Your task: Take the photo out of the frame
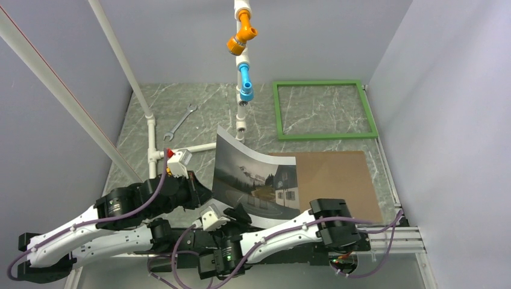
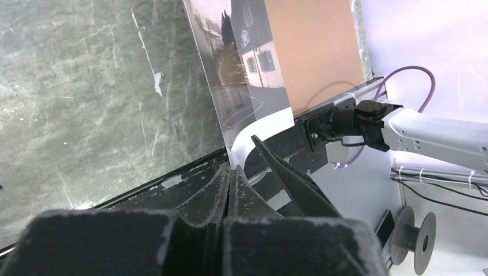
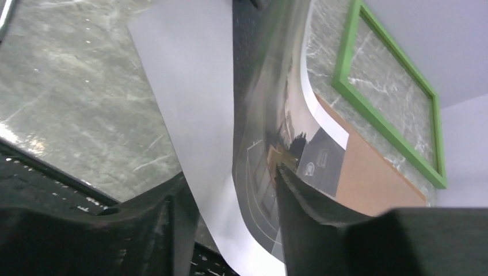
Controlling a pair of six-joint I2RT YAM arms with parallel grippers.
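Nearby, wrench [image 1: 181, 122], frame [image 1: 325, 136] and backing panel [image 1: 337, 180] lie around the upcurled photo [image 1: 253, 174].

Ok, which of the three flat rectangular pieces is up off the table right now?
The photo: it curves upward, passing through the open right hand, while the green frame and the brown backing panel lie flat on the table.

in the top view the near edge of the photo [image 1: 253, 174] is hidden behind the arms [image 1: 181, 235], and its raised sheet covers the left end of the brown backing panel [image 1: 334, 180]. in the right wrist view the frame [image 3: 347, 46] is cut off by the top edge, and the photo runs out past the bottom. the left wrist view cuts the photo off at the top, and the body of the left gripper [image 2: 230, 168] is a blur up close.
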